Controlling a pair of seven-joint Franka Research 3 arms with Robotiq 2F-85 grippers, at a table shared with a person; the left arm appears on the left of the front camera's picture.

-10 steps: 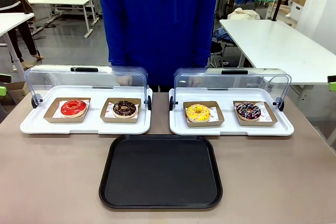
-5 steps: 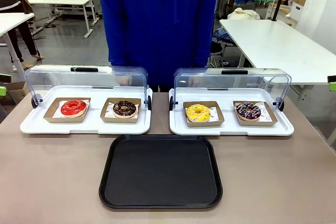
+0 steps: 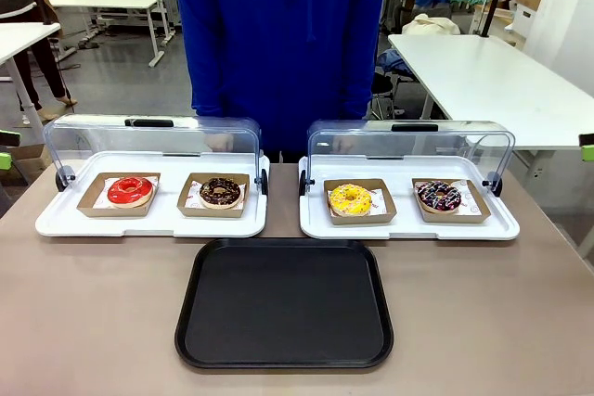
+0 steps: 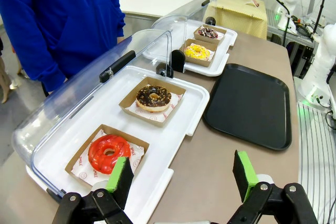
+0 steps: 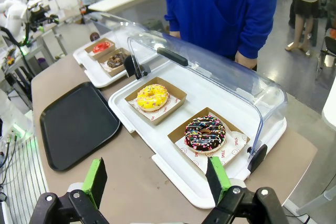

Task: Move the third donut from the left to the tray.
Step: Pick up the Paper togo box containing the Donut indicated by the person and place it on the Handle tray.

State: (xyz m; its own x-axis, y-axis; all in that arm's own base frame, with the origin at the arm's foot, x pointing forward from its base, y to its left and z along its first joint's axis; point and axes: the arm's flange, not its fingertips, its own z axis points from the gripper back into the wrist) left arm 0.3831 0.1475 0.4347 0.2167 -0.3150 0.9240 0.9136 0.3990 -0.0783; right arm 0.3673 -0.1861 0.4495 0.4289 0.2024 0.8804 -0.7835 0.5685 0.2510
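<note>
At each wrist frame's bottom, left jaws and right jaws spread wide, empty. Near centre, yellow donut [image 5: 152,96]; red print on paper liner [image 5: 237,141] unreadable.

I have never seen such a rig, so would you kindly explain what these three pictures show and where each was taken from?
This is a two-armed robot at a table, facing a person in a blue top. The front view looks across the table from between the arms. The other two views come from a camera on each wrist: the green-padded fingers at the bottom are the left gripper and the right gripper, both open and holding nothing. Two white trays with clear lids swung back carry four donuts in cardboard trays: a red donut, a chocolate donut, the yellow donut and a dark sprinkled donut. Nearer the robot lies a black tray.
</note>
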